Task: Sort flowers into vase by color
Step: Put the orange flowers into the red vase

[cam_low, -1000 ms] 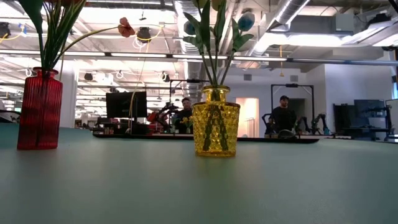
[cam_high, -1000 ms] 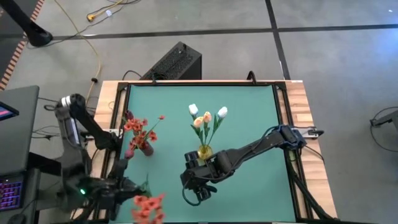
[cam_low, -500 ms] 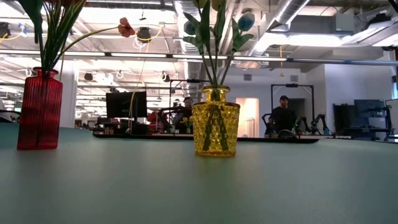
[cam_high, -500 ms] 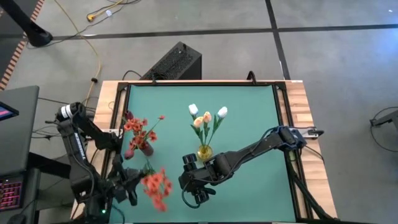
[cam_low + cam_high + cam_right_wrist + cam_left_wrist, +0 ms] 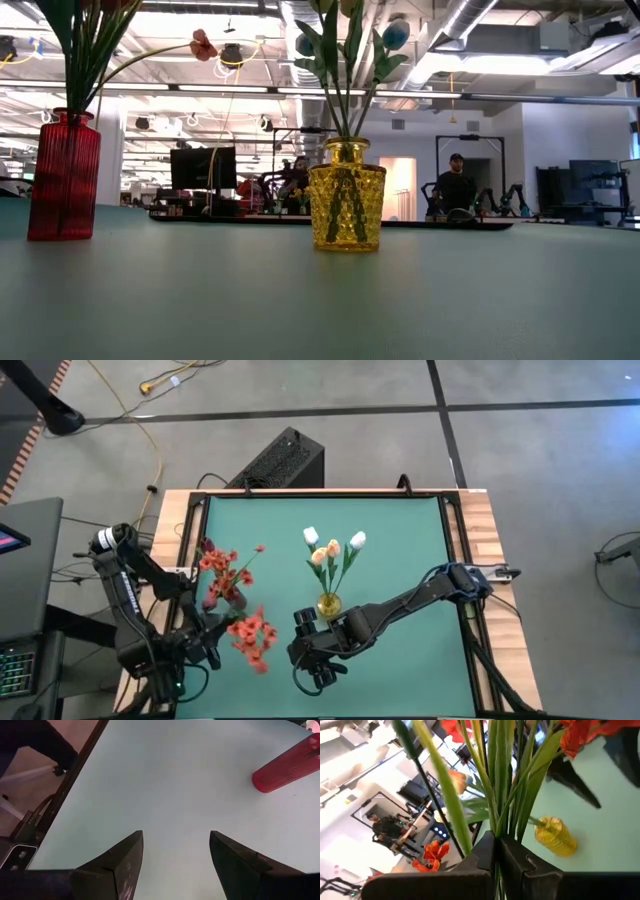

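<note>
My left gripper (image 5: pixel 210 644) is shut on a sprig of red-orange flowers (image 5: pixel 251 639) near the table's left front, just in front of the red vase (image 5: pixel 236 600). The red vase holds more red-orange flowers (image 5: pixel 217 563). A yellow vase (image 5: pixel 328 604) at the table's middle holds white and peach tulips (image 5: pixel 332 547). My right gripper (image 5: pixel 318 672) hangs open over bare table in front of the yellow vase; the right wrist view shows its open fingers (image 5: pixel 125 865) with nothing between them. My left gripper pinches the sprig's green stems and leaves (image 5: pixel 496 822) between its two shut fingers (image 5: pixel 485 851), below the blossoms. The fingers come in about level from the table's left side. The sprig is lifted clear of the table, with its blossoms (image 5: pixel 254 635) reaching out toward the table's right.
Black rails (image 5: pixel 190 540) frame the green mat on its left and right sides, with wooden table edges outside them. A black box (image 5: pixel 282 460) stands on the floor behind the table. People and desks show far off in the low view.
My left gripper has turned and sunk a little, swinging the sprig's blossoms from over the table's near edge toward the far edge, up beside the red vase. It has stayed shut on the stems.
</note>
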`<state>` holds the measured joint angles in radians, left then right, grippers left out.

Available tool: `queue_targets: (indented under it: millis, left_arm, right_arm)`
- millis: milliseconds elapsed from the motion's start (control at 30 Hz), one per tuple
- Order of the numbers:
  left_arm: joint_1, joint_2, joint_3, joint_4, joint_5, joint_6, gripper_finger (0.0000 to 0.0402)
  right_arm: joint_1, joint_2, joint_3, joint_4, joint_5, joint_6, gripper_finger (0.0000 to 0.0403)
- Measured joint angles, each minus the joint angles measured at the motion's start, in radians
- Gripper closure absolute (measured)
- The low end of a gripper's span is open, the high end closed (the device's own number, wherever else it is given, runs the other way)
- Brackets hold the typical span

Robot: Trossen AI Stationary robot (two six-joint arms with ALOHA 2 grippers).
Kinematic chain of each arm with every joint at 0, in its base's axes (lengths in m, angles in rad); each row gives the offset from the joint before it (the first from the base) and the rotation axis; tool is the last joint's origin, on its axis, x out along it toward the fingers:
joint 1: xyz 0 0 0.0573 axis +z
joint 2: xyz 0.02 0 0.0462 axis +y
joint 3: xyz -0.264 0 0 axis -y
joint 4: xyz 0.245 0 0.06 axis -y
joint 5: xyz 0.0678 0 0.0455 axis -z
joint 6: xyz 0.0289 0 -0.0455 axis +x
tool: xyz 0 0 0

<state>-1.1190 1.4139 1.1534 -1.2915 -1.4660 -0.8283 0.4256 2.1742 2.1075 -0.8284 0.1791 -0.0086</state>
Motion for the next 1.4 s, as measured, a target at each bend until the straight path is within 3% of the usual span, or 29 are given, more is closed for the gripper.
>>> queue_targets:
  millis: [167, 333, 567, 967, 1400]
  left_arm:
    - [0.025, 0.0, -0.056, 0.033, 0.013, 0.029, 0.0401]
    - [0.031, 0.0, -0.122, 0.047, -0.038, -0.02, 0.0401]
    - [0.03, 0.0, -0.124, 0.049, -0.007, -0.04, 0.0401]
    - [0.03, -0.011, -0.094, 0.049, -0.04, -0.13, 0.0401]
    - [0.03, -0.018, -0.129, -0.028, -0.03, -0.344, 0.0401]
  right_arm:
    - [-0.002, 0.0, 0.0, 0.0, 0.0, 0.0, 0.0149]
    - [-0.003, 0.0, 0.0, 0.0, 0.0, -0.003, 0.0149]
    - [-0.003, 0.0, 0.0, -0.001, 0.001, -0.026, 0.0149]
    - [-0.003, 0.0, 0.0, -0.001, 0.001, -0.026, 0.0149]
    - [0.014, -0.002, 0.0, -0.001, 0.001, -0.018, 0.0149]
